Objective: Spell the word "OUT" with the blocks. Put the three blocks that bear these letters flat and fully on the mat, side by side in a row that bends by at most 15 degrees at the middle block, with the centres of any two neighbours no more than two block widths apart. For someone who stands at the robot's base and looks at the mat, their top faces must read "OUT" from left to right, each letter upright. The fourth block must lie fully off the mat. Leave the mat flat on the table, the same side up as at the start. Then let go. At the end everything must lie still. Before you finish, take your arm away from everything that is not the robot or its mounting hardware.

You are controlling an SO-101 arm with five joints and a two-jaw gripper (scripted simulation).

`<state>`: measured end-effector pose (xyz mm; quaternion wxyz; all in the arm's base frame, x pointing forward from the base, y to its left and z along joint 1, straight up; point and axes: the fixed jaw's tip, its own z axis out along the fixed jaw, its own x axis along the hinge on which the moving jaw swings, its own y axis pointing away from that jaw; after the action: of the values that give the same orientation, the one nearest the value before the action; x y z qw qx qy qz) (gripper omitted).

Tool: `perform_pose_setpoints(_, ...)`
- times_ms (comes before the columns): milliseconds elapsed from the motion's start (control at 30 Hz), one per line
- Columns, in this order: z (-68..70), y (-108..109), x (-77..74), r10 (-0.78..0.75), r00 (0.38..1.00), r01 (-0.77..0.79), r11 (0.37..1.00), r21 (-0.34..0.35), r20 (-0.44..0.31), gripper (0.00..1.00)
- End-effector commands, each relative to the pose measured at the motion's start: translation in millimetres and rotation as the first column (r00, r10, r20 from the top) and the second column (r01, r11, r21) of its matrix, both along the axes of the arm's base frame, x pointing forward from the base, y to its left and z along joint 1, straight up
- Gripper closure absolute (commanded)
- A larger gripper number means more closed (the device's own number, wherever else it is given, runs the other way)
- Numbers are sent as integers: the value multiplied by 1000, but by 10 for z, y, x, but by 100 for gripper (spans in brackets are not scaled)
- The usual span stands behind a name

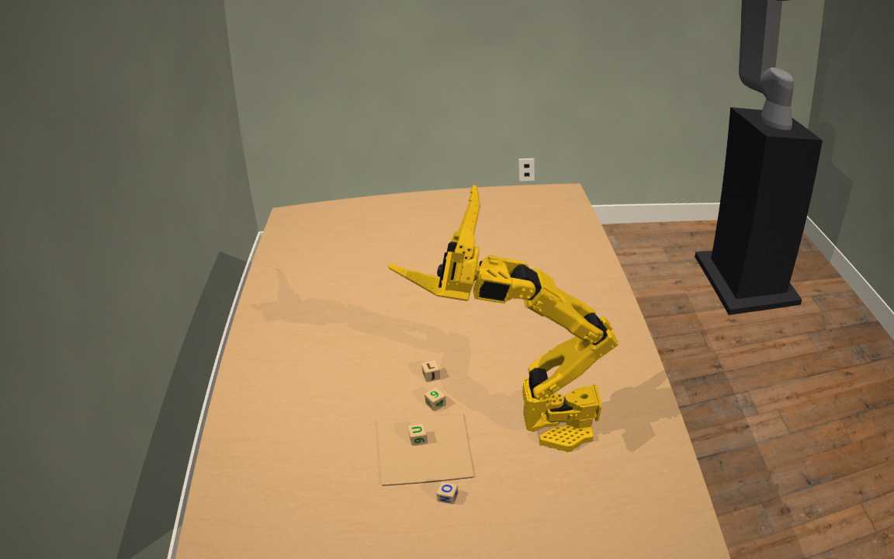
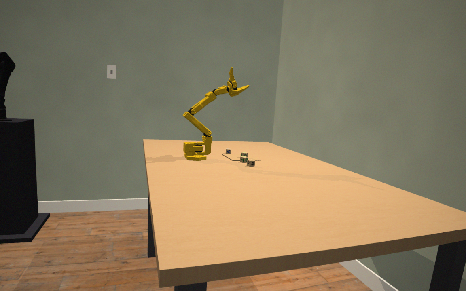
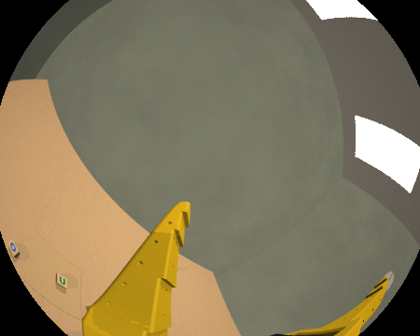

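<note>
I have the tool [image 1: 432, 226] [image 2: 240, 76] [image 3: 287, 239] raised high over the counter [image 1: 311, 264] [image 2: 299, 209] [image 3: 37, 163], its two fingers spread wide with nothing between them. All four blocks are well below it and well apart from it.

The U block [image 1: 417, 430] [image 2: 244, 154] [image 3: 62, 281] sits flat on the thin mat [image 1: 436, 452] [image 2: 233, 156] [image 3: 47, 257], its green U facing up. The O block [image 1: 447, 492] [image 2: 228, 151] [image 3: 13, 247] is off the mat, just beside it, with a blue O on top. Seen from the arm's base, it is on the mat's left side.

On the other side, also off the mat, lie the green 9 block [image 1: 434, 398] [image 2: 243, 159] and the black-lettered block [image 1: 430, 369] [image 2: 250, 163]. I can't read that last top letter for certain. The 9 block stands between it and the mat, in the way of a straight push. OUT is not spelled.

The yellow arm [image 1: 561, 312] [image 2: 200, 104] rises from its base [image 1: 566, 438] [image 2: 195, 158], near the counter's right edge in my top view. Beyond that edge, a second arm [image 1: 777, 90] [image 2: 1, 79] stands on a black pedestal [image 1: 756, 208] [image 2: 3, 173] on the floor.
</note>
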<state>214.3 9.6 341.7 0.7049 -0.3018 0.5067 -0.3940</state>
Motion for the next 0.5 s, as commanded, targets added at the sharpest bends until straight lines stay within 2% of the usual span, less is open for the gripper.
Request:
perform_pose_setpoints(0,95,-14,-71,-2,999,1,1000,13,37,0)
perform_pose_setpoints(267,-69,-19,-20,13,998,-8,997,73,-61,0)
perform_pose_setpoints(467,-94,-20,-13,15,997,-9,997,82,-75,0)
